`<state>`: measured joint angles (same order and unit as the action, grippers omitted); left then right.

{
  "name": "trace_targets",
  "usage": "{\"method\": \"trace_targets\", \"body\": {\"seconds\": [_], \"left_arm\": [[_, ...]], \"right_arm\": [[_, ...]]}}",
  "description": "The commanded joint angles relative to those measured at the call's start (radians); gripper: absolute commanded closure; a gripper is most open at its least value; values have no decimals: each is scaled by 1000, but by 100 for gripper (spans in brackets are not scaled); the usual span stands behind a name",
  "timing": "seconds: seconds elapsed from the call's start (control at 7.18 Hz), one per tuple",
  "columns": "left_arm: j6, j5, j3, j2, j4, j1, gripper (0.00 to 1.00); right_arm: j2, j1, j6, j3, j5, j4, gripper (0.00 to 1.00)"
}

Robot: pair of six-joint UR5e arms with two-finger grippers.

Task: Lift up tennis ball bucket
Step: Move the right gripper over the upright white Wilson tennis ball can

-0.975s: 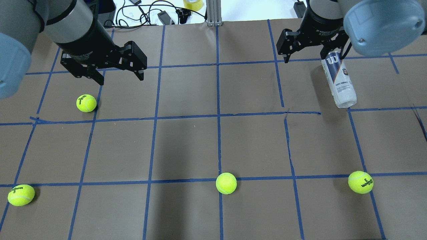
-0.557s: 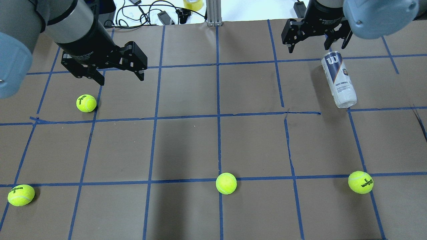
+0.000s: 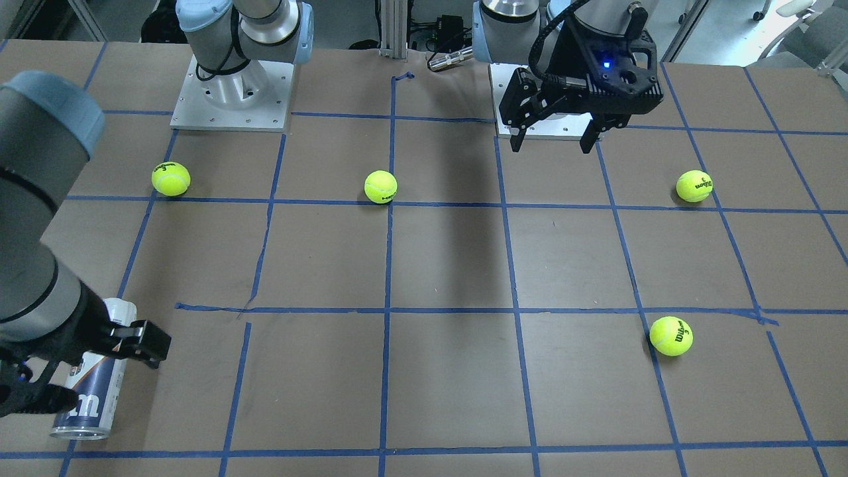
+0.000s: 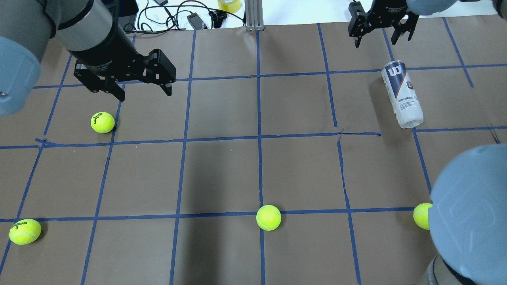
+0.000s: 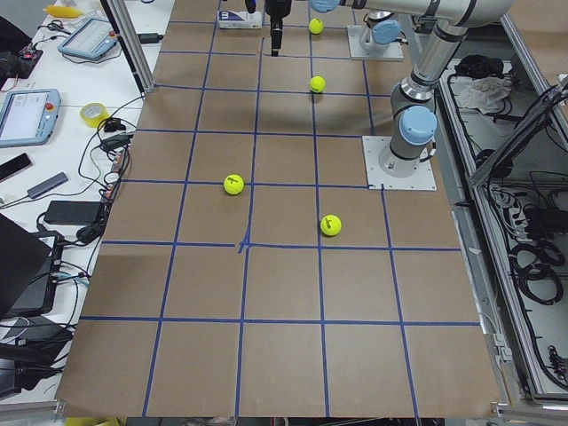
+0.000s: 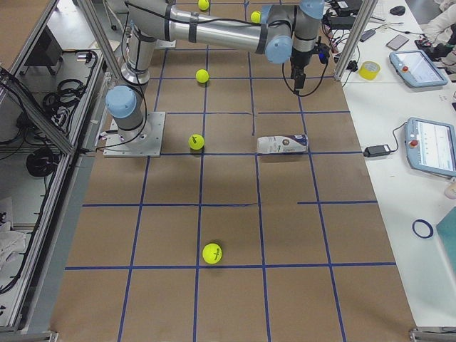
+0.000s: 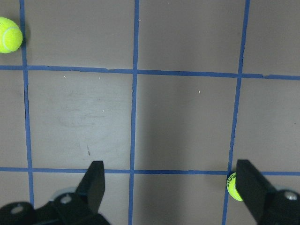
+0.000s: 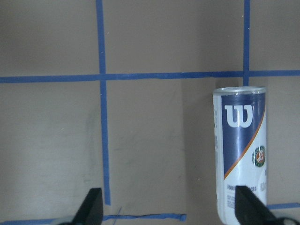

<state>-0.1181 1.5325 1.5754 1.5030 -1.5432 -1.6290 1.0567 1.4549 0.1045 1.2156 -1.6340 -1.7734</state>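
There's the left claw (image 4: 144, 94), spread wide and empty over the worktop's far left side, just beyond a tennis ball (image 4: 102, 122). It looks parked there because this job belongs to the other arm. Over on the right, the tennis ball bucket (image 4: 402, 95) lies on its side near the far right corner, rim toward the far edge, untouched. And the right claw (image 4: 377, 41), jaws apart and holding nothing, is moving out and down toward the bucket, probably to grasp it.
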Motion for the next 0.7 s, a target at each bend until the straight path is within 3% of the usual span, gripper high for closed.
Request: {"method": "trace_targets", "body": {"seconds": [0.0, 0.56], "left_arm": [[0, 0, 0, -3, -2, 0, 0], [0, 1, 2, -6, -2, 0, 0]], "right_arm": [[-139, -62, 102, -66, -3, -81, 0], [-231, -125, 242, -68, -7, -101, 0]]}}
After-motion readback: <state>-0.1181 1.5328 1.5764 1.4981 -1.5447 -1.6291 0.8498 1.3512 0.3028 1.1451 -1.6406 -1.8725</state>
